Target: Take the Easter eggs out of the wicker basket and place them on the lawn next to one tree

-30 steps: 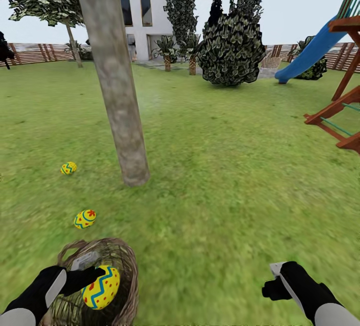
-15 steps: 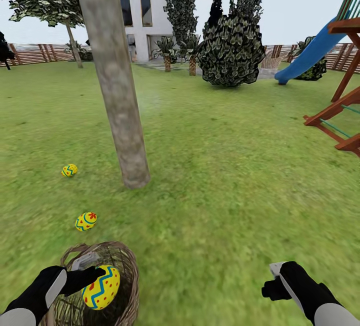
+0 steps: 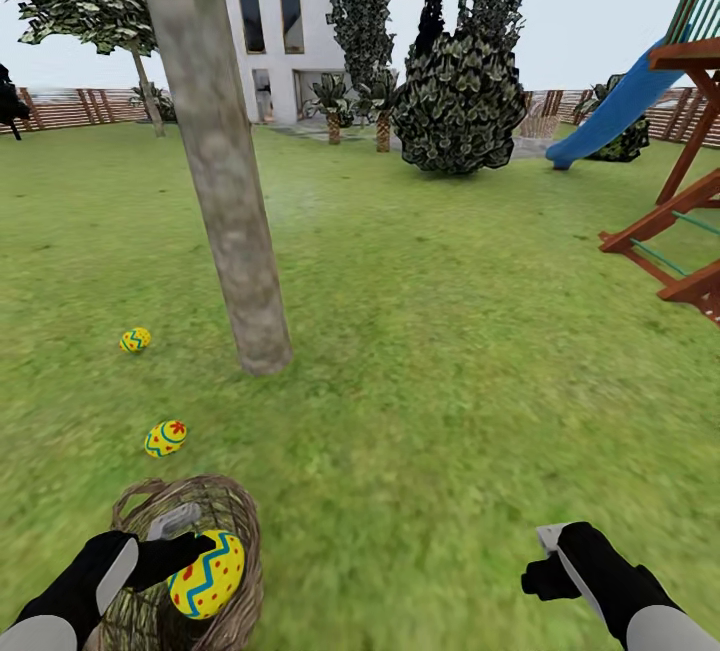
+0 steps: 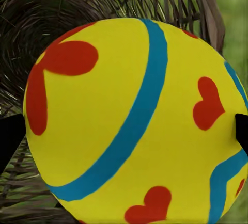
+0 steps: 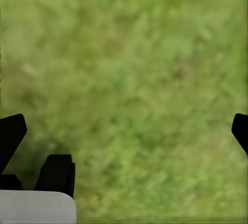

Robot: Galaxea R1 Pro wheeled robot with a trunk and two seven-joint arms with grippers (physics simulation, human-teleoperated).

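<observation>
A yellow Easter egg [image 3: 206,574] with a blue zigzag band and red dots is gripped between the fingers of the left gripper [image 3: 190,559], which is closed around it just above the open mouth of the wicker basket [image 3: 235,511]; in the left wrist view the same egg [image 4: 134,121] is seen pressed between the two dark fingertips [image 4: 10,136] with the woven wall of the basket [image 4: 46,12] behind it. Beyond the basket, toward the tree, a second Easter egg [image 3: 165,438] is lying on the lawn [image 3: 430,351], and a third egg [image 3: 135,339] is lying farther on, to the left of the foot of the thick grey-brown tree trunk [image 3: 225,221]; both are apart from the trunk and from each other. To the right of the tree, a white house [image 3: 275,26], dark cypress-like trees [image 3: 362,6] and a rounded bush [image 3: 460,101] are seen along the slatted fence [image 3: 70,106]. Farther right, a blue slide [image 3: 615,106] and a wooden playset [image 3: 690,201] are seen. The right gripper [image 3: 548,556] is held empty over bare grass [image 5: 134,79], well right of the basket, its fingertips [image 5: 11,133] spread wide apart.
</observation>
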